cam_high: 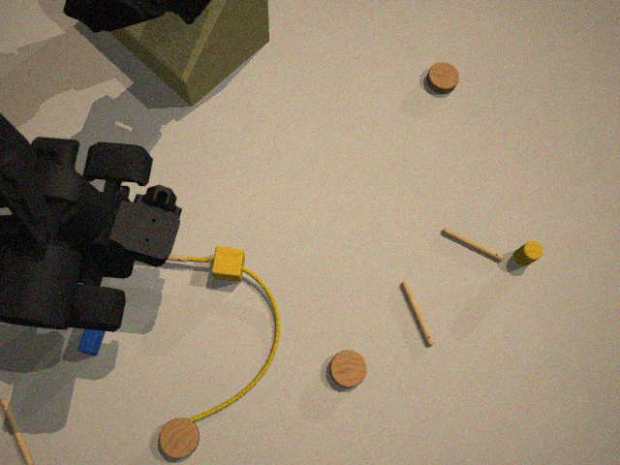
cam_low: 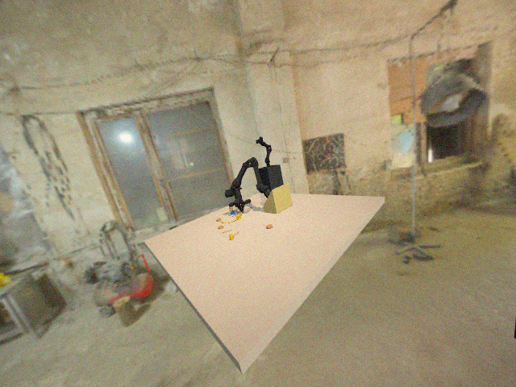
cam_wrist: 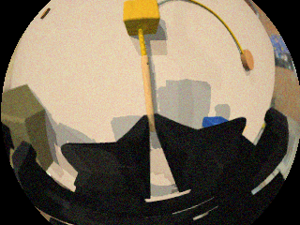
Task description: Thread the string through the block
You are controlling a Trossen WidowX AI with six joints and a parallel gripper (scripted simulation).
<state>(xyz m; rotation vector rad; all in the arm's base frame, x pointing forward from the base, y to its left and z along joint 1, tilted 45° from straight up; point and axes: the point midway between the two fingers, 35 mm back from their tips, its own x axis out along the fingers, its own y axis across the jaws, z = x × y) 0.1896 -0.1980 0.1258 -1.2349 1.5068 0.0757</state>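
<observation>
The yellow block [cam_high: 228, 263] [cam_low: 239, 217] [cam_wrist: 141, 17] sits on the table. The yellow string [cam_high: 276, 320] [cam_wrist: 227, 28] curves from the round wooden button [cam_high: 179, 438] [cam_wrist: 247, 60] to one side of the block. A short piece of string comes out at the opposite side and joins the thin wooden stick [cam_high: 175, 258] [cam_wrist: 148, 89], which is wholly outside the block. My gripper [cam_wrist: 150, 118] is shut on the stick near its far end, on the side of the block away from the string's curve. In the top view the arm hides the fingertips and part of the stick.
A blue piece [cam_high: 91, 341] [cam_wrist: 216, 122] lies beside the gripper. Loose sticks [cam_high: 417, 313] [cam_high: 472, 244] [cam_high: 16, 431], a yellow cylinder [cam_high: 528, 253] and two loose wooden buttons [cam_high: 348, 368] [cam_high: 443, 77] are on the table. A large olive wedge [cam_high: 228, 45] [cam_low: 280, 200] [cam_wrist: 21, 110] stands near the arm's base.
</observation>
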